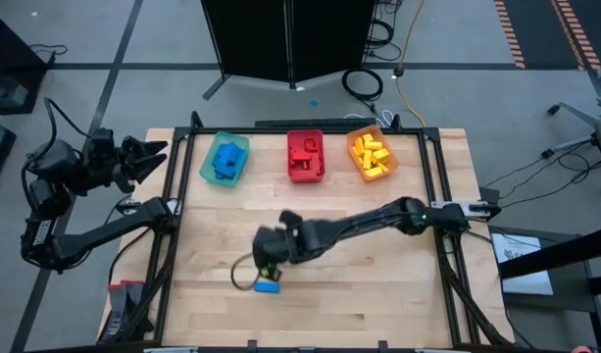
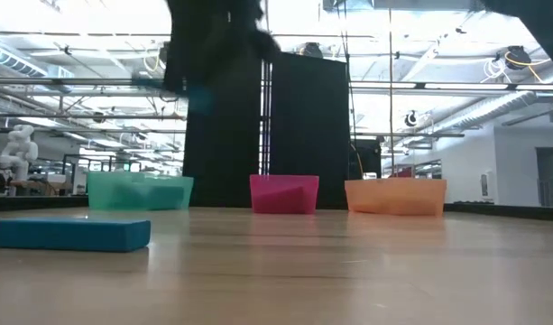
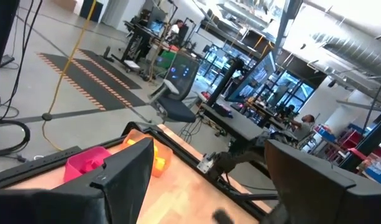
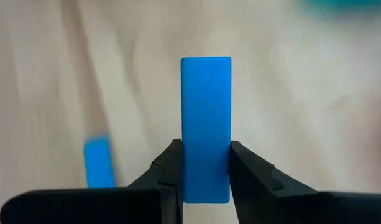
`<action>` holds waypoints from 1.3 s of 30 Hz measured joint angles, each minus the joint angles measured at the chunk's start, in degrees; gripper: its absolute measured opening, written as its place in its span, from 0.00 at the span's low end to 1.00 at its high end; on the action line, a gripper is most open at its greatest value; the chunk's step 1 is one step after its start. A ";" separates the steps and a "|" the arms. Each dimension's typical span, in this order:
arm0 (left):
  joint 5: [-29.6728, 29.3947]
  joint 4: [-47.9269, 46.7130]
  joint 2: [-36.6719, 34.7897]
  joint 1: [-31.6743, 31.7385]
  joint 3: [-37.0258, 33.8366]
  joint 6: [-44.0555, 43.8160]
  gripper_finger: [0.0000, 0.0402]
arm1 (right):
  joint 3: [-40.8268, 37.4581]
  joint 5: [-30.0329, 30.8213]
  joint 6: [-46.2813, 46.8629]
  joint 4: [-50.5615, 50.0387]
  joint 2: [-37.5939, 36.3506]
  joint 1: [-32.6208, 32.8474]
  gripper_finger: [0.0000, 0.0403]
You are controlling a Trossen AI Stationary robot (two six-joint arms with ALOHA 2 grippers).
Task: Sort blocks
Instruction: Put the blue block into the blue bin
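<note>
In the right wrist view a blue block (image 4: 206,106), a short bar, sits between the fingers of my right gripper (image 4: 206,149), which is shut on it above the table's near middle (image 1: 269,263). A second blue block (image 1: 268,287) lies flat on the wood just below it, also seen low (image 2: 73,233) and from the wrist (image 4: 99,163). My left gripper (image 3: 209,186) waits open beyond the table's left edge (image 1: 148,157). My right gripper pinches the blue block's two long sides (image 4: 190,171) between its two fingers, at the end nearest the wrist. The fingers slant down from the table's right and lie along the bar. The block is lifted clear of the wood and sticks out past the fingertips.
Along the far edge stand three bins: a teal one (image 1: 225,159) holding blue blocks, a red one (image 1: 305,155) holding red blocks, and an orange one (image 1: 371,154) holding yellow blocks. But for the second blue block, the wood (image 1: 378,284) between the bins and the near edge is bare.
</note>
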 joint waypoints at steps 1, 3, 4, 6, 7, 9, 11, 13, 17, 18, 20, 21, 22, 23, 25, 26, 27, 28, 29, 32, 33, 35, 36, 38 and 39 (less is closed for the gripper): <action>0.36 0.63 0.08 0.00 -0.31 -0.01 0.77 | 0.00 2.09 -0.48 1.32 -1.63 -0.37 0.19; 2.61 2.62 0.31 0.00 -1.31 -0.46 0.77 | 0.07 6.17 -2.30 4.48 -4.78 -1.03 0.19; 4.12 4.44 0.46 0.00 -1.93 -0.76 0.77 | 0.10 7.61 -3.56 6.68 -6.41 -1.44 0.19; 7.03 9.32 0.75 0.00 -3.24 -2.81 0.77 | 0.21 10.09 -6.50 11.22 -9.10 -2.11 0.19; 7.66 11.63 0.85 0.00 -3.92 -4.25 0.77 | 0.21 11.11 -8.15 13.60 -10.29 -2.51 0.19; 7.79 15.54 1.23 0.00 -5.02 -6.20 0.77 | 0.19 12.67 -11.46 18.06 -12.28 -3.26 0.19; 7.90 18.64 1.88 0.00 -5.57 -6.36 0.77 | 0.19 13.35 -14.60 22.42 -13.89 -4.01 0.19; 8.53 21.89 2.48 0.00 -6.15 -6.40 0.77 | 0.19 13.42 -17.18 26.55 -15.24 -4.84 0.19; 10.72 31.67 4.50 0.00 -8.79 -7.89 0.77 | 0.19 13.54 -21.03 32.97 -16.34 -6.38 0.19; 11.33 34.27 5.29 0.00 -9.46 -8.84 0.77 | 0.19 13.48 -21.62 33.92 -16.35 -6.71 0.19; 12.17 37.80 6.99 -0.09 -10.10 -9.40 0.77 | 0.17 13.25 -22.47 35.32 -16.35 -7.29 0.19; 12.61 39.07 7.81 -0.21 -10.19 -9.41 0.77 | 0.15 13.24 -22.67 35.95 -16.35 -7.58 0.19; 13.21 40.47 8.62 -0.43 -10.28 -9.40 0.77 | 0.15 13.23 -22.67 36.21 -16.35 -7.86 0.19; 14.03 41.70 9.45 -0.74 -10.31 -9.36 0.77 | 0.15 13.23 -22.67 36.38 -16.37 -8.09 0.19; 15.89 43.06 11.14 -1.45 -10.31 -8.49 0.77 | 0.15 13.21 -22.69 36.36 -16.39 -8.57 0.19; 16.60 43.38 11.92 -1.89 -10.36 -7.50 0.77 | 0.15 13.18 -22.70 36.38 -16.39 -8.76 0.19; 16.62 43.32 12.51 -2.43 -10.37 -6.21 0.77 | 0.13 13.17 -22.75 36.64 -16.39 -8.97 0.19; 16.63 43.21 13.11 -2.90 -10.38 -4.85 0.77 | 0.08 13.10 -22.94 37.25 -16.39 -9.16 0.19; 16.61 43.22 13.74 -3.28 -10.38 -3.54 0.77 | 0.08 13.09 -23.21 38.03 -16.39 -9.36 0.19; 16.47 43.28 15.79 -4.85 -10.36 -0.73 0.77 | 0.10 13.05 -24.46 39.95 -16.39 -9.82 0.19; 16.49 43.25 16.42 -5.41 -10.38 -0.10 0.77 | 0.10 13.03 -24.61 40.16 -16.39 -9.94 0.19; 16.45 43.25 17.71 -6.47 -10.36 1.12 0.77 | 0.10 12.85 -24.64 40.26 -16.39 -10.26 0.19; 16.29 43.30 18.38 -7.01 -10.36 1.65 0.77 | 0.10 12.82 -24.64 40.26 -16.39 -10.43 0.19; 15.44 43.43 19.89 -8.19 -10.36 2.88 0.77 | 0.10 12.50 -24.64 40.28 -16.39 -10.68 0.19; 14.92 43.50 20.62 -8.73 -10.36 3.27 0.77 | 0.10 11.59 -24.66 40.40 -16.39 -10.87 0.19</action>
